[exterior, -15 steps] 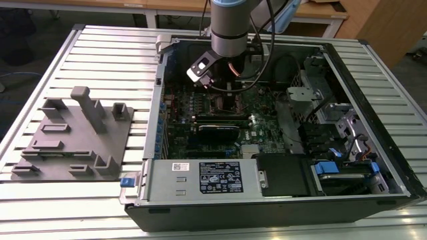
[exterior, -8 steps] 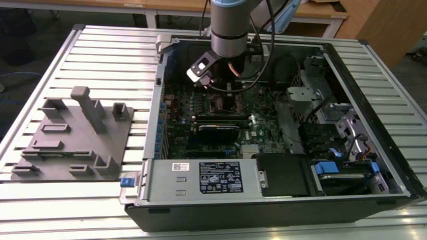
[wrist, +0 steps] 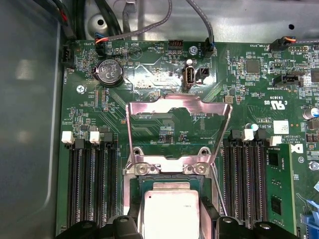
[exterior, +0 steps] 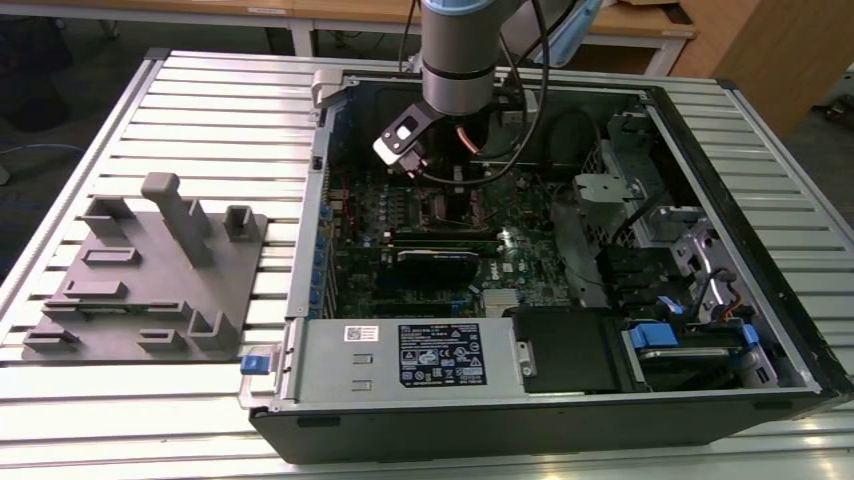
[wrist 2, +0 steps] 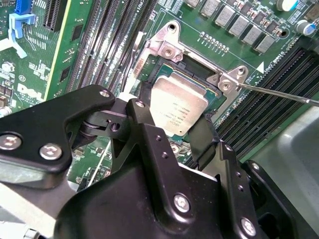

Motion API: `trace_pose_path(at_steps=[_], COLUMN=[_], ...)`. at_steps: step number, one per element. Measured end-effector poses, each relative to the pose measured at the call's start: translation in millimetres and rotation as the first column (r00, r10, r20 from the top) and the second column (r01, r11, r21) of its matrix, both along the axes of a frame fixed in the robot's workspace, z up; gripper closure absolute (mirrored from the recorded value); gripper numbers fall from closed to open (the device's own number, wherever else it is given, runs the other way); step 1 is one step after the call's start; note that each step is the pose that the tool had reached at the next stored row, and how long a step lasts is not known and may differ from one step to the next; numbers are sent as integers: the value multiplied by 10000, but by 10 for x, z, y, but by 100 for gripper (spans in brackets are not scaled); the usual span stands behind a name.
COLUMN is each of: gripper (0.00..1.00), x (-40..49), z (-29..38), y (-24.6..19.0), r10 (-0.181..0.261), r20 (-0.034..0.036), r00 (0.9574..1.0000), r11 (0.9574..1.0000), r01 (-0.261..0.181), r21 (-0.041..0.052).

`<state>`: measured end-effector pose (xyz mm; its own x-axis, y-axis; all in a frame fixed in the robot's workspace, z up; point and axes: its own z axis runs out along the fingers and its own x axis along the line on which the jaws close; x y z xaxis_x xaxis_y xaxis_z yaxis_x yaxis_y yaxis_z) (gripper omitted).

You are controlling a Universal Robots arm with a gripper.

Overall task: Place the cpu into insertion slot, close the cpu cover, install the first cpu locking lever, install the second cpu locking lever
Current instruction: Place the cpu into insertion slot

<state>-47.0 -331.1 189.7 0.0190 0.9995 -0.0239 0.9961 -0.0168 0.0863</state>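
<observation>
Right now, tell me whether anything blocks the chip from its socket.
Nothing visible does. The gripper holds the chip directly over the socket. The cover stands swung up, clear of the opening. The thin lever lies off to one side.

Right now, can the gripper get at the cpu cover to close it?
Probably yes. The cpu cover stands open and raised beyond the cpu, with nothing lying over or in front of it. The gripper sits low at the cpu, right beside the cover's hinge.
</observation>
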Motion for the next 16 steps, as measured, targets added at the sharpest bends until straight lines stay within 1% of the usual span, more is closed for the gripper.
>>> trace_pose_path(at_steps=[5,7,8,9,12,14,16], gripper=[46,45,45,39,39,39,39], x=[0,3,3,2,0,0,0], z=[0,-8,-8,-4,-1,8,34], y=[0,4,4,2,0,0,0], r10=[1,2,2,1,1,1,1], r20=[1,18,13,7,1,0,1], r00=[10000,10000,10000,10000,10000,10000,10000], r11=[10000,10000,10000,10000,10000,10000,10000], r01=[-1,-2,-2,-1,-1,-1,-1], r21=[1,24,19,10,2,-1,1])
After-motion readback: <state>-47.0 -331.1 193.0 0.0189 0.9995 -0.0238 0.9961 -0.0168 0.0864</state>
